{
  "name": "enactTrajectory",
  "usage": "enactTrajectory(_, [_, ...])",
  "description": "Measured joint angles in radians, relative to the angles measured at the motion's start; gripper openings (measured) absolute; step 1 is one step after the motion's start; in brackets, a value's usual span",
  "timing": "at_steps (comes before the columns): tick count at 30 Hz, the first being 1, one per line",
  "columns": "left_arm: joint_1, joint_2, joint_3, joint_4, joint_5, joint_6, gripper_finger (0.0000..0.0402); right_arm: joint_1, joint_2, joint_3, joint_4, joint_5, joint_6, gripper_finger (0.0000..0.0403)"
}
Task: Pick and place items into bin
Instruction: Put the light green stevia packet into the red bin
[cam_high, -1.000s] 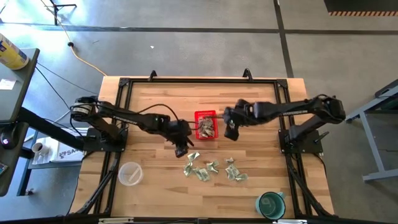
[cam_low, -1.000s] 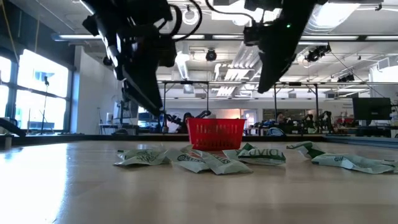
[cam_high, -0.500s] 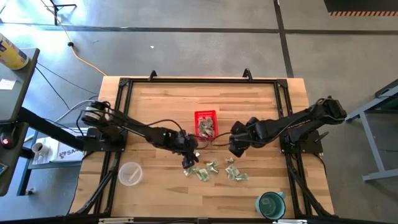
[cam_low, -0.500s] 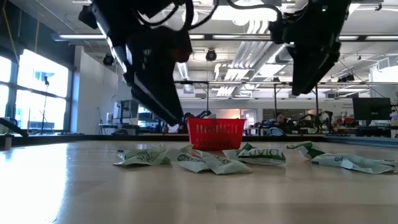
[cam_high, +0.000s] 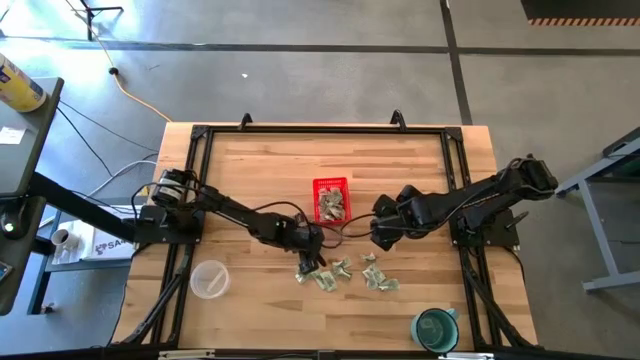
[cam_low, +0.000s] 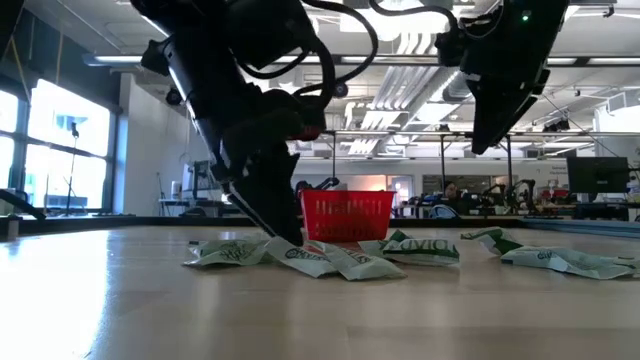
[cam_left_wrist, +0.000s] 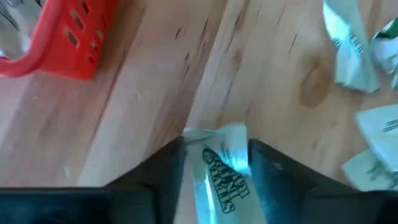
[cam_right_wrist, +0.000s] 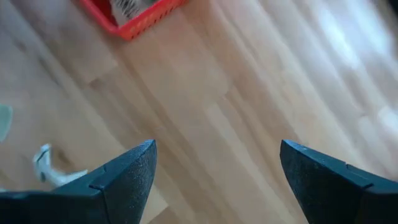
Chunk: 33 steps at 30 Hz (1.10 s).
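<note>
The red basket (cam_high: 330, 186) stands mid-table with several green-and-white packets (cam_high: 332, 206) inside; it also shows in the low view (cam_low: 347, 216). More packets (cam_high: 375, 278) lie loose on the wood nearer the front edge. My left gripper (cam_high: 317, 257) is down at the left end of this loose pile, half open around one packet (cam_left_wrist: 219, 163). My right gripper (cam_high: 378, 236) is open and empty. It hangs above the table to the right of the basket and just behind the pile, and the right wrist view (cam_right_wrist: 214, 168) shows bare wood between its fingers. My left gripper has one packet's two long sides (cam_left_wrist: 239, 155) between its two fingers. The fingers (cam_low: 285, 236) come slanting down from above and from the table's left. The packet's far end (cam_left_wrist: 214, 132) sticks out past the fingertips, low over the wood.
A clear plastic cup (cam_high: 210, 279) stands at the front left and a teal cup (cam_high: 435, 328) at the front right. A black frame (cam_high: 200, 135) runs round the table top. Bare wood lies left of the basket and behind it.
My left gripper has gone toward the near edge and down from beside the basket to the loose packets, and its fingertips now reach the table. My right gripper has gone from the basket's right side toward the near edge, then kept still.
</note>
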Motion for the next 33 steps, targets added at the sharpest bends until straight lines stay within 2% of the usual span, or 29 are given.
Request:
enactTrajectory(3, [0.000, 0.002, 0.002, -0.030, -0.035, 0.066, 0.0148, 0.000, 0.000, 0.000, 0.001, 0.053, 0.000, 0.0330])
enactTrajectory(7, [0.013, -0.004, 0.000, -0.046, -0.052, 0.164, 0.0043, 0.000, 0.000, 0.000, 0.001, 0.071, -0.001, 0.0330])
enactTrajectory(8, [0.021, -0.014, 0.000, -0.055, -0.046, 0.177, 0.0030, 0.000, 0.000, 0.000, 0.001, 0.075, -0.001, 0.0330])
enactTrajectory(12, [0.077, -0.070, 0.028, -0.211, -0.070, 0.190, 0.0038, 0.013, -0.026, 0.000, -0.001, 0.113, 0.002, 0.0330])
enactTrajectory(16, [0.147, -0.165, 0.144, -0.313, -0.112, 0.280, 0.0043, 0.030, -0.065, 0.000, -0.061, 0.142, 0.057, 0.0330])
enactTrajectory(19, [0.197, -0.196, 0.211, -0.281, -0.104, 0.385, 0.0031, 0.045, -0.086, 0.000, -0.109, 0.137, 0.088, 0.0330])
enactTrajectory(22, [0.252, -0.201, 0.259, -0.185, -0.046, 0.493, 0.0031, 0.063, -0.089, 0.000, -0.115, 0.097, 0.089, 0.0330])
enactTrajectory(25, [0.306, -0.160, 0.278, -0.160, 0.087, 0.515, 0.0036, 0.082, -0.084, 0.000, -0.112, 0.068, 0.085, 0.0330])
enactTrajectory(27, [0.333, -0.119, 0.273, -0.177, 0.141, 0.496, 0.0067, 0.095, -0.080, -0.001, -0.099, 0.055, 0.084, 0.0330])
enactTrajectory(33, [0.346, -0.080, 0.276, -0.213, 0.151, 0.388, 0.0208, 0.149, -0.061, -0.023, 0.011, -0.057, -0.041, 0.0330])
